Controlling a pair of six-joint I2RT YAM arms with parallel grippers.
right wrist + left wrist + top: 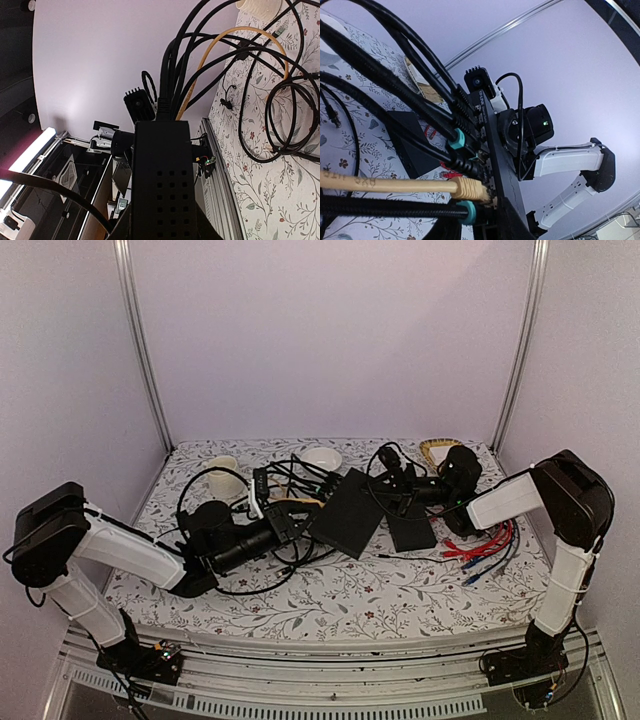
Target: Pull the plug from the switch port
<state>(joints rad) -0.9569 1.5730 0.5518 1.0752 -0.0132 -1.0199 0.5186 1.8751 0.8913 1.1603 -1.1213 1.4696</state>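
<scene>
L claw tips hidden among cables; switch cut off at btm.

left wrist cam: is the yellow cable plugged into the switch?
Yes, the plug of the yellow cable sits in a port on the switch edge, between black cables with teal boots.

We take this for a robotics lab, a closed test cell rather than a home or an office. The left arm and the right arm, both white and black, are bolted to an aluminium rail at the near edge of a desk with a flower-print cover, and plain pale walls framed by metal posts close it in on three sides. What lies on the desk is test gear: a black network switch with many cables plugged in, and a loose bundle of red and blue patch cords.
</scene>
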